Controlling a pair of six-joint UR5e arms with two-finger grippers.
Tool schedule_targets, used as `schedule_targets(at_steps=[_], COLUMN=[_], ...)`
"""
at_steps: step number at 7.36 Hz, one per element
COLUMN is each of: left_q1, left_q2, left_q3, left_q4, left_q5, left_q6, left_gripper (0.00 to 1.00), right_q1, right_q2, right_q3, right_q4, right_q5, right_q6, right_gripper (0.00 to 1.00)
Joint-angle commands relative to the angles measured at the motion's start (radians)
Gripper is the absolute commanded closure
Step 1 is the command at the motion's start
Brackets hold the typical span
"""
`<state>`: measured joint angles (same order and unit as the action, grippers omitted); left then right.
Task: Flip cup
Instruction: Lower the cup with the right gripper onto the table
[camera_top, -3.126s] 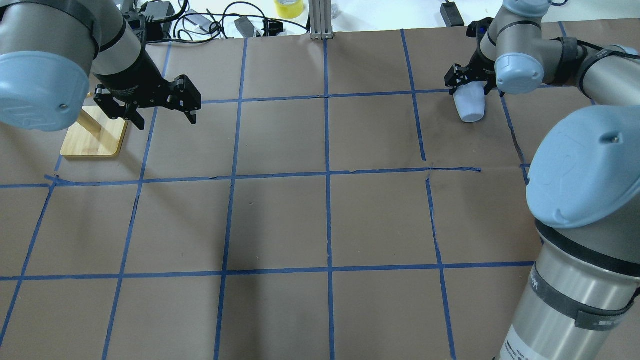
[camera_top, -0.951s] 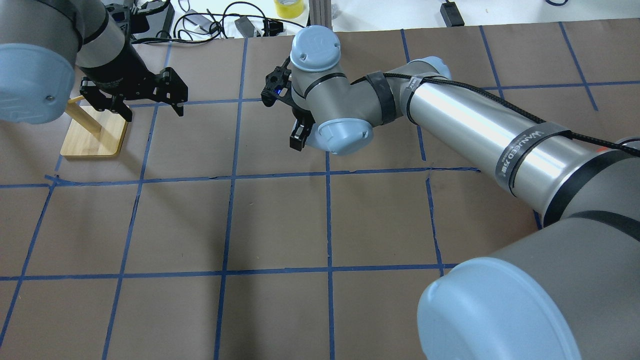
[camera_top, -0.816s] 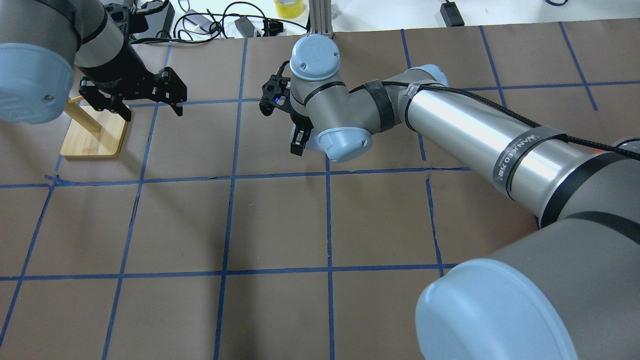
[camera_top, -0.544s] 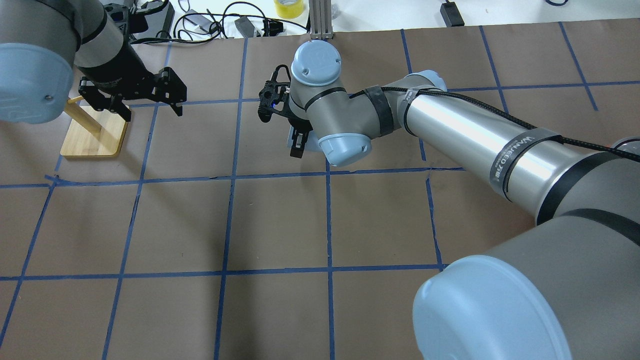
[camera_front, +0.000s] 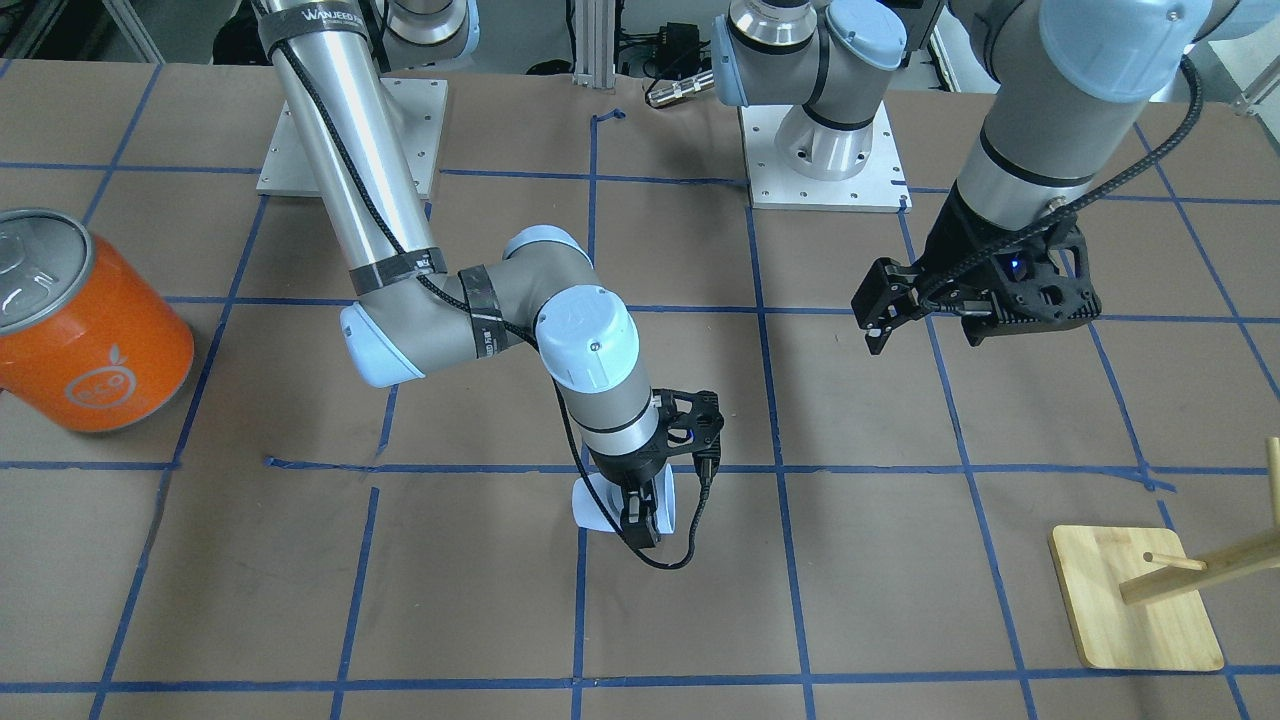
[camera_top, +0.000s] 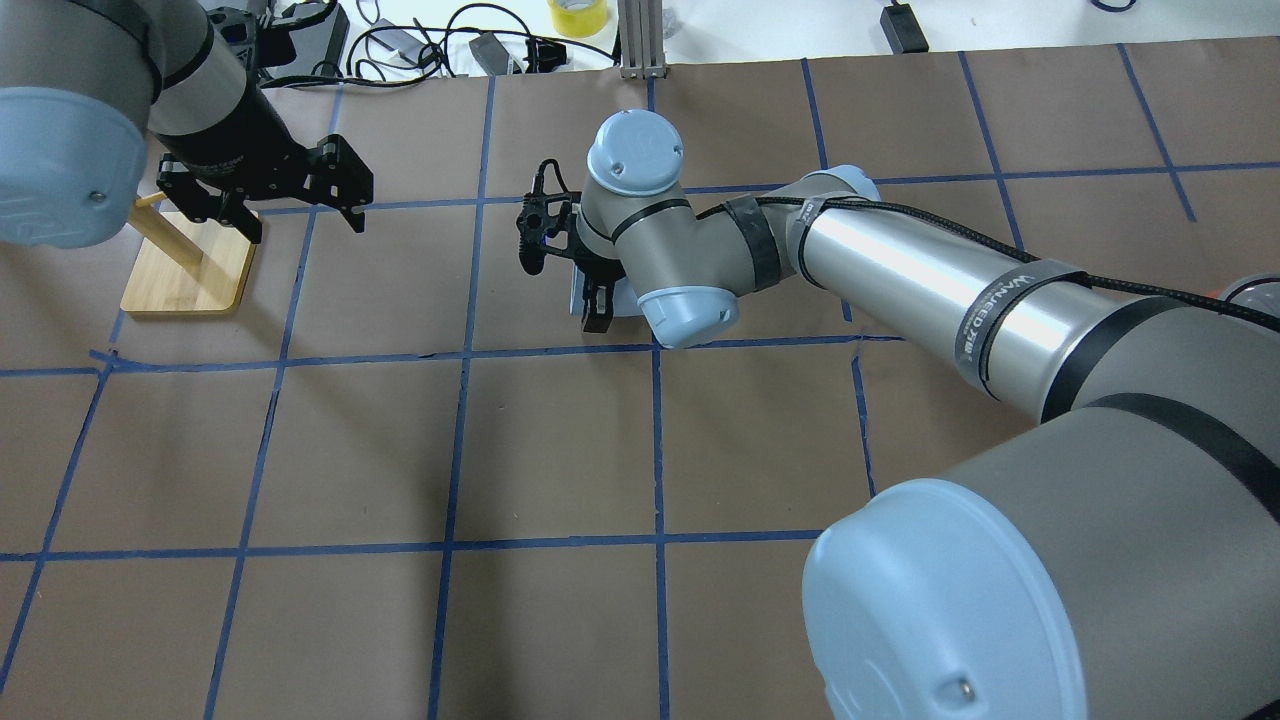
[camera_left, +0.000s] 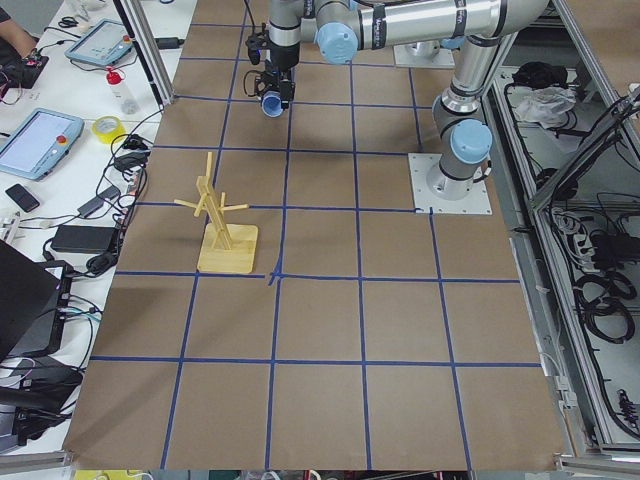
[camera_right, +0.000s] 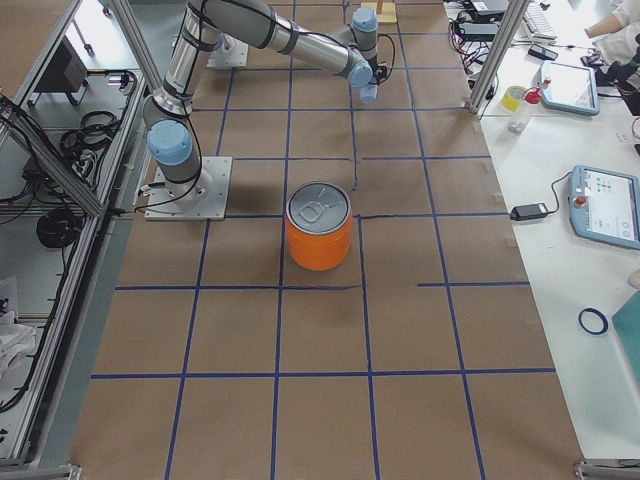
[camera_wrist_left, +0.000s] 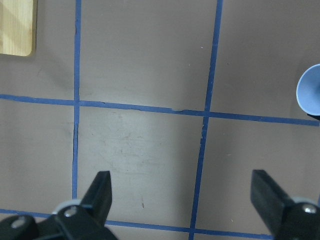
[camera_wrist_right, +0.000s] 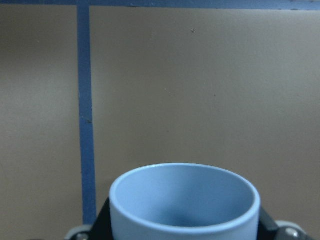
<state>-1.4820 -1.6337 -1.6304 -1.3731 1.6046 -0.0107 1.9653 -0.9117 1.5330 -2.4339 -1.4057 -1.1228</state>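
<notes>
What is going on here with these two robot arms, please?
The right arm reaches out over the middle of the table, and its right claw is shut on the small pale blue cup. The cup is held low and tilted, with its open mouth toward the wrist camera; whether it touches the table I cannot tell. The left claw hangs open and empty near the wooden stand. The big orange can stands apart, untouched.

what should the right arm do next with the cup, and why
Probably open the right gripper now and let the cup go, lying on its side: the gripper already holds the cup low, tipped sideways, mouth toward the robot's left, not standing on the table.
</notes>
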Motion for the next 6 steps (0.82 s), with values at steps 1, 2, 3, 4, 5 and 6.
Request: schedule_targets(at_steps=[1, 2, 3, 4, 5, 6], left_q1=[0.0, 0.0, 0.0, 0.0, 0.0, 0.0], left_q2=[0.0, 0.0, -0.002, -0.002, -0.002, -0.002], left_q3=[0.001, 0.0, 0.001, 0.001, 0.0, 0.0], left_q4=[0.0, 0.0, 0.0, 0.0, 0.0, 0.002], left_q5=[0.0, 0.0, 0.0, 0.0, 0.0, -0.002], left_q6=[0.0, 0.0, 0.0, 0.0, 0.0, -0.002], left_gripper=[0.0, 0.0, 0.0, 0.0, 0.0, 0.0], right_q1=[0.0, 0.0, 0.0, 0.001, -0.011, -0.019], right_q2=[0.007, 0.001, -0.004, -0.006, -0.027, -0.089], right_q3=[0.001, 0.0, -0.001, -0.001, -0.007, -0.004], right_q4=[-0.049, -0.048, -0.043, -0.045, -0.039, -0.022], right_q5=[-0.01, -0.012, -0.009, -0.004, 0.004, 0.005], right_q6=[0.009, 0.009, 0.011, 0.029, 0.029, 0.05], right_gripper=[0.0, 0.0, 0.0, 0.0, 0.0, 0.0])
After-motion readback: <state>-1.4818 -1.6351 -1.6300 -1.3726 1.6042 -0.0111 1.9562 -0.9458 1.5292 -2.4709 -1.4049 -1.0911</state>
